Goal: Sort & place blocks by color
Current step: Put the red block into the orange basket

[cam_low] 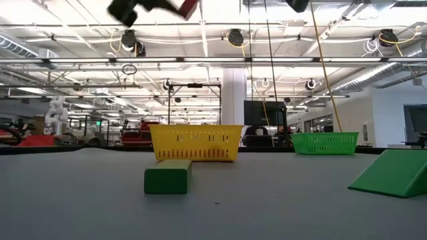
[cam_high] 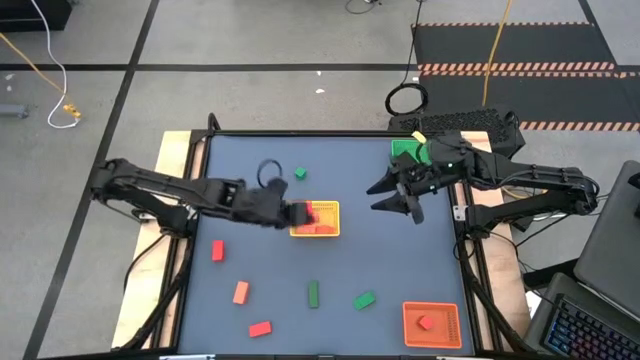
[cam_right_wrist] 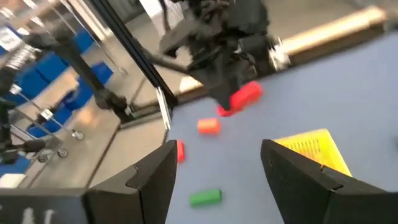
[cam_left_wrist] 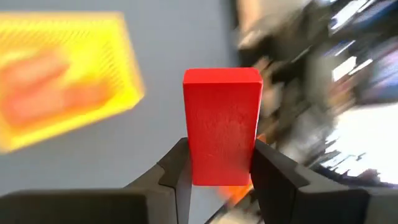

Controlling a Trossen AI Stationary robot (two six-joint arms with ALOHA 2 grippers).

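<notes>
My left gripper (cam_high: pixel 297 213) is shut on a red bar block (cam_left_wrist: pixel 222 118) and hovers at the left edge of the yellow tray (cam_high: pixel 328 207), which holds orange-red blocks (cam_high: pixel 322 228). In the low view the left gripper (cam_low: pixel 155 8) hangs high above the table. My right gripper (cam_high: pixel 400 203) is open in the air right of the yellow tray, close to the green tray (cam_high: pixel 404 150). Loose on the table lie a green cube (cam_high: pixel 300 174), a red block (cam_high: pixel 217 250), an orange block (cam_high: pixel 240 291), a red block (cam_high: pixel 260 328) and two green blocks (cam_high: pixel 313 293) (cam_high: pixel 364 299). My left gripper pinches the red bar between its two fingers (cam_left_wrist: pixel 177 174) at the bar's near end (cam_left_wrist: pixel 221 165). Most of the bar sticks out past the fingertips. The fingers come slanting down from the table's left. The bar is lifted clear of the table (cam_low: pixel 189 7).
An orange tray (cam_high: pixel 445 335) with one red block (cam_high: pixel 425 322) sits at the near right corner. A black cable loop on my left arm shows left of the green cube. In the low view a green bar (cam_low: pixel 167 177) and a green block (cam_low: pixel 393 173) lie in the foreground.
</notes>
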